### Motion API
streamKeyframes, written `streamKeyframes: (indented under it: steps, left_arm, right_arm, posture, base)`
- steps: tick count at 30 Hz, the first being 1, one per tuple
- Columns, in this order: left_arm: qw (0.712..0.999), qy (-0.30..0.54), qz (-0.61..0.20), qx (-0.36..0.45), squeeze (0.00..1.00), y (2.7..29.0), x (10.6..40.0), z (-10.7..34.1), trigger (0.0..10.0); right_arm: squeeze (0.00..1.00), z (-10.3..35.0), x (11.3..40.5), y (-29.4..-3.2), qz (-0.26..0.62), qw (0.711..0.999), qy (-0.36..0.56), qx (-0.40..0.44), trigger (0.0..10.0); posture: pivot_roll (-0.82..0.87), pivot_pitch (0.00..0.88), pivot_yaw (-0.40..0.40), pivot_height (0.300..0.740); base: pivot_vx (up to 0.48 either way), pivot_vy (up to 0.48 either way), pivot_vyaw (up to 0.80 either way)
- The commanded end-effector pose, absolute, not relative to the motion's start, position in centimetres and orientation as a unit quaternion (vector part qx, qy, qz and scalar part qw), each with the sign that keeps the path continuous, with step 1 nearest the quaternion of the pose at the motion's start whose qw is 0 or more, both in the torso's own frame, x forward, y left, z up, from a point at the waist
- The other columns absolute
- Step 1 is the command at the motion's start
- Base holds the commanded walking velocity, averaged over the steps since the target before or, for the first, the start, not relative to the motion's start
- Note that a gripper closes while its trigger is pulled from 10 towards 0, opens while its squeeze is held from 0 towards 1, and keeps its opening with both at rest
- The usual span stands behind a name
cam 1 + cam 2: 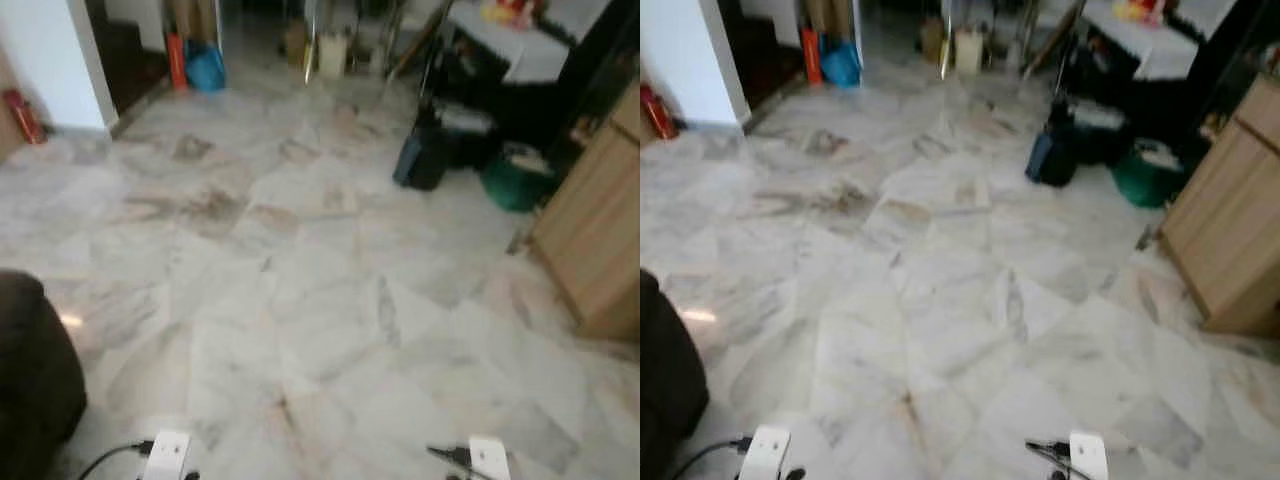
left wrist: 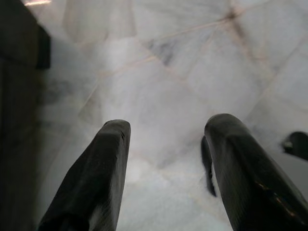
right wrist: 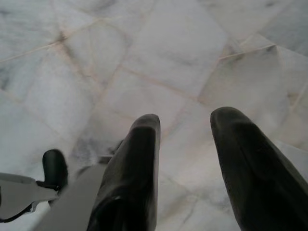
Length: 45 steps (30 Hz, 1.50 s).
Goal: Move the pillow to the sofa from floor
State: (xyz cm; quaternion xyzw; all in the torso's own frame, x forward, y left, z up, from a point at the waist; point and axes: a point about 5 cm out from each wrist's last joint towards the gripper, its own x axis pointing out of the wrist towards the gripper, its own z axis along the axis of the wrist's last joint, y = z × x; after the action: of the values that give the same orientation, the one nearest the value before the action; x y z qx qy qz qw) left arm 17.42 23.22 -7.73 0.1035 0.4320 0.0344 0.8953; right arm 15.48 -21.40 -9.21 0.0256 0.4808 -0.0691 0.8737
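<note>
While the robot faces a stretch of marble floor [image 1: 330,300], both arms hang low, the left gripper [image 2: 166,159] and right gripper [image 3: 185,154] each released, fingers apart over bare tile. A dark sofa [image 1: 30,380] edge sits at its left. I cannot tell where the pillow is.

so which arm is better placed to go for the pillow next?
Neither yet. Left gripper and right gripper both hang open over bare marble floor. Only a dark sofa edge sits on the left.
</note>
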Motion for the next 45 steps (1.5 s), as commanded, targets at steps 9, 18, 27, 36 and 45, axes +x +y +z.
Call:
streamKeyframes:
  steps: [9, 18, 27, 36, 45]
  left_arm:
    - [0.892, 0.443, 0.023, 0.092, 0.0, 22.6, 17.2, -8.0, 10.0]
    - [0.888, 0.449, 0.014, 0.096, 0.0, 23.1, 17.2, -7.9, 10.0]
    - [0.89, 0.445, 0.022, 0.092, 0.0, 23.7, 17.4, -7.7, 10.0]
    - [0.892, 0.445, 0.03, 0.078, 0.0, 24.1, 17.5, -7.6, 10.0]
    - [0.894, 0.443, 0.055, 0.026, 0.0, 24.1, 17.2, -7.7, 10.0]
  right_arm:
    - [0.0, -9.2, 15.4, -21.8, -0.073, 0.874, 0.48, 0.024, 10.0]
    - [0.0, -9.2, 15.5, -21.3, -0.079, 0.875, 0.475, 0.037, 10.0]
    - [0.0, -9.3, 15.6, -20.6, -0.076, 0.875, 0.477, 0.042, 10.0]
    - [0.0, -9.2, 15.9, -20.2, -0.065, 0.877, 0.474, 0.043, 10.0]
    - [0.0, -9.3, 15.9, -20.1, -0.074, 0.877, 0.471, 0.055, 10.0]
  posture:
    - [0.15, 0.0, -0.053, 0.74]
    - [0.14, 0.0, -0.014, 0.74]
    - [0.14, 0.0, -0.005, 0.74]
    - [0.13, 0.0, -0.009, 0.74]
    - [0.1, 0.0, -0.005, 0.74]
  base:
    - [0.0, 0.0, 0.0]
    - [0.0, 0.0, 0.0]
    - [0.0, 0.0, 0.0]
    - [0.0, 0.0, 0.0]
    - [0.0, 0.0, 0.0]
